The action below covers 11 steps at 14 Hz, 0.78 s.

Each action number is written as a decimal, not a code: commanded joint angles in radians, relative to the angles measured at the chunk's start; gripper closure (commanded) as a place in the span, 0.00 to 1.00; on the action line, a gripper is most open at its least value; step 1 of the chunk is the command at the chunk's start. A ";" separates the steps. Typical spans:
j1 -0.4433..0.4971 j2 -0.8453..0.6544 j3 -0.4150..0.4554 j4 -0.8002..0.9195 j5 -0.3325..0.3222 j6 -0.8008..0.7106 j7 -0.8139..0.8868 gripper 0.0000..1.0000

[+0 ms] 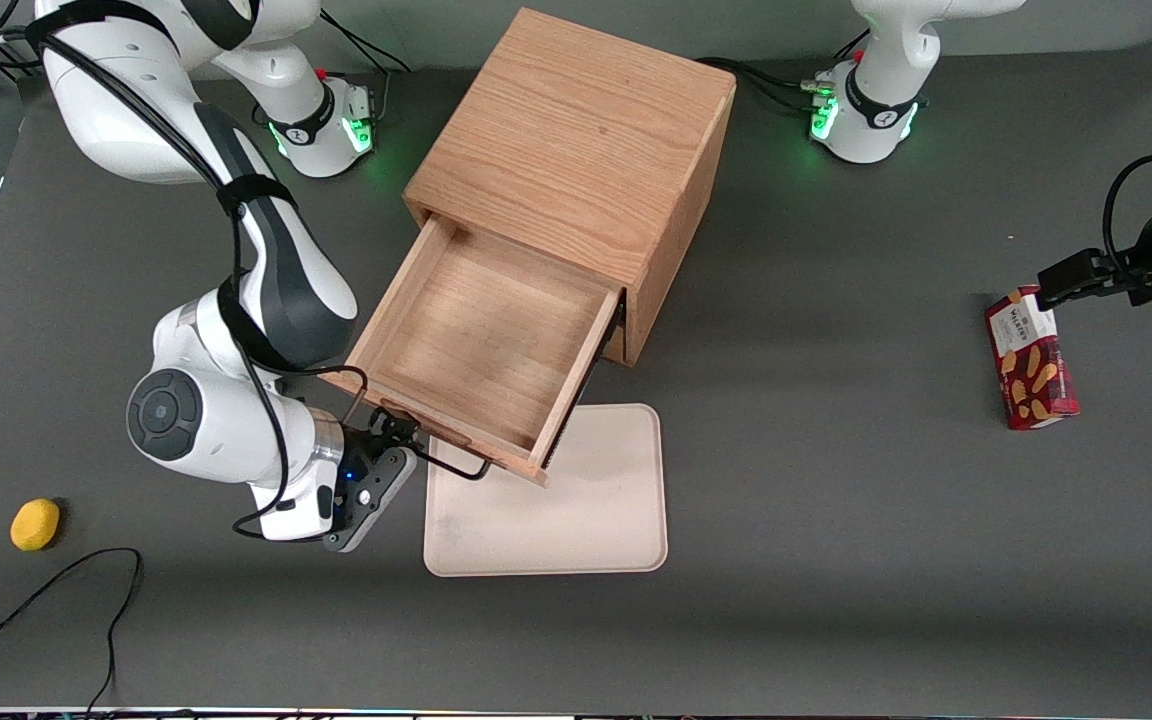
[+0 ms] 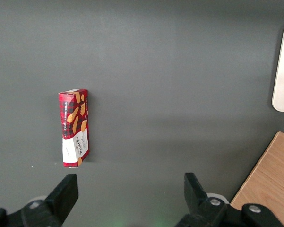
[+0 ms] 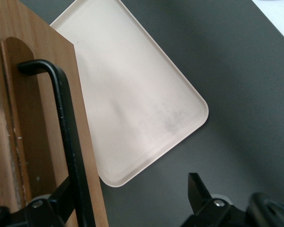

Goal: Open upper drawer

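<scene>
A dark grey surface point(image 1: 836, 560) carries everything, seen from above in the front view. Toward the working arm's end, near the edge closest to the front camera, lies a small yellow ball-like thing point(image 1: 35, 524) with a black cable point(image 1: 86, 580) curling just beside it.

Next comes the working arm, bent low over the surface, its pincer point(image 1: 398, 440) at the end of the black bar handle point(image 1: 451, 464) of the upper drawer point(image 1: 481, 345). In the right wrist view the handle point(image 3: 66, 137) runs past one finger point(image 3: 61, 201) and the other finger point(image 3: 198, 194) stands well apart from it, over bare surface, so the pincer point(image 3: 130, 201) is spread wide, not clamped on the bar.

The upper drawer stands pulled far out of the wooden cabinet point(image 1: 576, 150), which sits around the middle of the surface, turned at an angle. The drawer's inside is bare wood, and its front edge overhangs a corner of a cream tray point(image 1: 576, 510). The tray lies flat, nearer to the front camera than the cabinet. In the right wrist view the same tray point(image 3: 146, 104) shows below the drawer front point(image 3: 42, 94).

Toward the parked arm's end, well apart from the cabinet, a red biscuit box point(image 1: 1031, 358) lies flat on the surface; the left wrist view shows it point(image 2: 74, 127) too.
</scene>
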 commanded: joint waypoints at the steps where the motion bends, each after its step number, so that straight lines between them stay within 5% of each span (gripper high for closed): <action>1: -0.014 0.013 0.004 0.021 -0.013 0.019 -0.025 0.00; 11: -0.029 0.013 0.004 0.027 -0.011 0.033 -0.028 0.00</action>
